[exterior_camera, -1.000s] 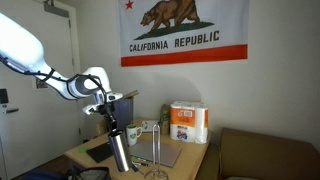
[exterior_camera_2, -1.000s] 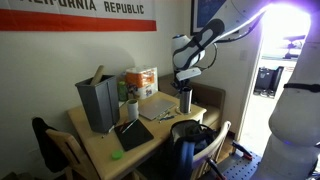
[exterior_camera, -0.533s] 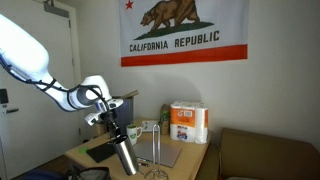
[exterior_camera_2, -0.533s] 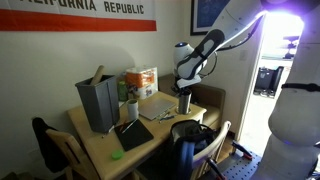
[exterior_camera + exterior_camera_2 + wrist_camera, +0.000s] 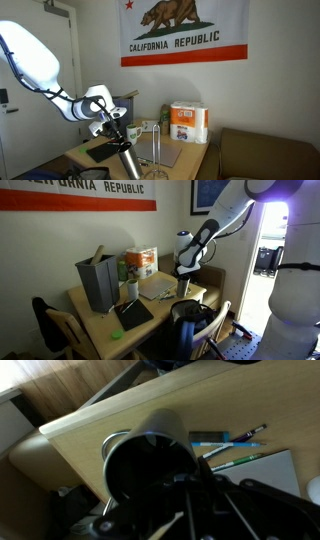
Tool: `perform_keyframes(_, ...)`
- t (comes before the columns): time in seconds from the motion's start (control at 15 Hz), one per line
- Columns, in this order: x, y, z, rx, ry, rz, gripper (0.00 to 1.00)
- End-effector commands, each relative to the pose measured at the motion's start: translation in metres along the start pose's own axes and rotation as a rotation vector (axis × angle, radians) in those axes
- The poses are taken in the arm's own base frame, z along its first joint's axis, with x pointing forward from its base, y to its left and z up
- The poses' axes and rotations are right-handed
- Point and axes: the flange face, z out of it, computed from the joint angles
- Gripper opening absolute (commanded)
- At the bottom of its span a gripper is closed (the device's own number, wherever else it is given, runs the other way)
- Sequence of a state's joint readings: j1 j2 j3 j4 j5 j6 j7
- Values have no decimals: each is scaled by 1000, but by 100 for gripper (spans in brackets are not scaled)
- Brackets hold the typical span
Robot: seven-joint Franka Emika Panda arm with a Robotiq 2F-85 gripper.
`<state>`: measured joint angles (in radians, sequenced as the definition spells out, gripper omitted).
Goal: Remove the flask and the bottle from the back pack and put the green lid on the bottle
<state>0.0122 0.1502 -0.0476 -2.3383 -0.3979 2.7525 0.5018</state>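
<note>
My gripper (image 5: pixel 113 130) is shut on the flask (image 5: pixel 128 160), a slim silver-grey cylinder held tilted over the table's near corner. In an exterior view the gripper (image 5: pixel 186 270) holds the flask (image 5: pixel 185 283) just above the table edge. In the wrist view the flask (image 5: pixel 150 445) fills the middle, seen from its dark top. The black back pack (image 5: pixel 190 316) sits low beside the table, below the flask. A small green lid (image 5: pixel 117 333) lies on the table's front. I cannot make out the bottle.
A white-and-green mug (image 5: pixel 133 133) and a metal paper-towel holder (image 5: pixel 156 150) stand near the flask. A grey bin (image 5: pixel 97 282), a paper-towel pack (image 5: pixel 142 259), a flat black pad (image 5: pixel 133 315) and pens (image 5: pixel 232 446) share the wooden table (image 5: pixel 120 415).
The arm has lowered and swung toward the table's edge with the flask in the gripper; the flask is now lower and more tilted.
</note>
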Motion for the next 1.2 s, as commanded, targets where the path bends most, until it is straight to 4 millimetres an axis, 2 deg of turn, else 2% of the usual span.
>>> perform_keyframes(0.0,10,1,11,11,36,13,3)
perform_keyframes(0.13,13,2,19,6,28,16,3)
perform_keyframes(0.4,29,0,18,8,40,31,4)
perform_keyframes(0.47,34,-1,18,10,42,31,13)
perform_keyframes(0.53,37,-3,19,11,38,33,7)
perform_keyframes(0.6,41,-5,18,15,42,32,15)
perform_keyframes(0.67,45,-7,17,20,44,39,8)
perform_keyframes(0.8,50,-9,15,26,43,55,7)
perform_keyframes(0.87,52,-10,15,30,43,60,33)
perform_keyframes(1.0,55,-11,13,25,46,66,35)
perform_keyframes(1.13,57,-11,6,16,51,62,48)
